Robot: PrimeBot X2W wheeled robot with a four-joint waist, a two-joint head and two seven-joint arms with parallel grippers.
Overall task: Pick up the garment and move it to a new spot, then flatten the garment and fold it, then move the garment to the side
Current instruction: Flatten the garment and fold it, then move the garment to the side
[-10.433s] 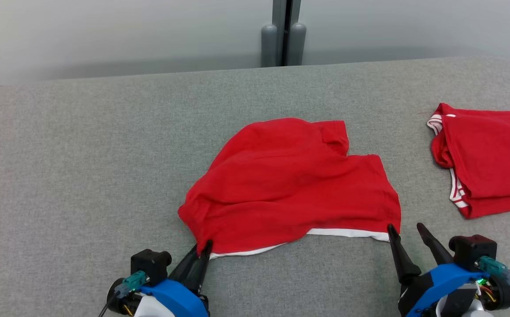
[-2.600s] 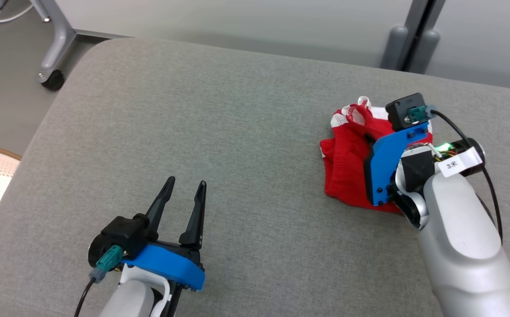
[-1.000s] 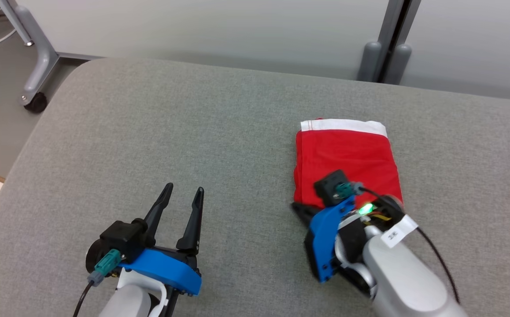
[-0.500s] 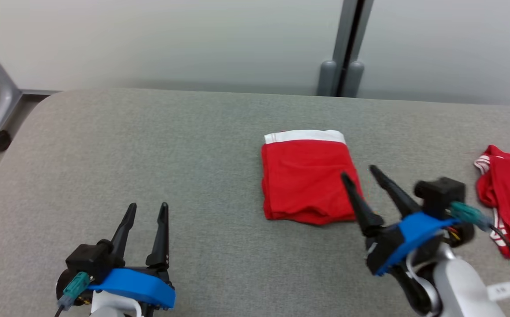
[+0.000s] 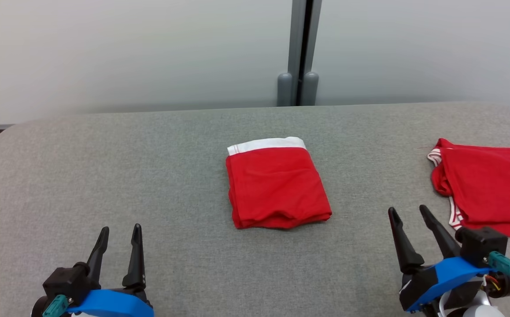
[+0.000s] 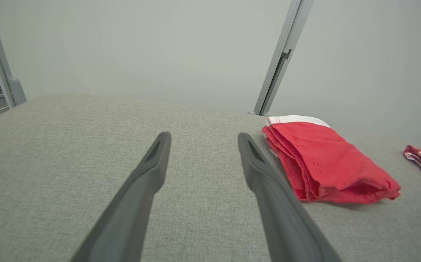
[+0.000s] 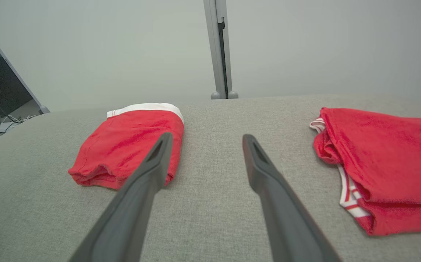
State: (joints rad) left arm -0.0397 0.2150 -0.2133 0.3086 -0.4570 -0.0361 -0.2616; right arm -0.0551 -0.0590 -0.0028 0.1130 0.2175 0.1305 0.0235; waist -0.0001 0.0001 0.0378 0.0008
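Grey woven upholstery (image 5: pixel 149 176) carried everything. Nearest, the left gripper (image 5: pixel 120 227) and right gripper (image 5: pixel 407 208) sat low with fingers spread and empty, clear of the cloth, likely because folding looked finished. Mid-surface lay the folded red garment with a white waistband (image 5: pixel 277 187); a looser red garment with striped trim (image 5: pixel 488 185) lay rightward. Beyond stood a grey post (image 5: pixel 299 44). No writing was legible.

Garment (image 5: pixel 277 189) and cloth (image 5: pixel 488 185) on bench (image 5: pixel 105 167), perhaps
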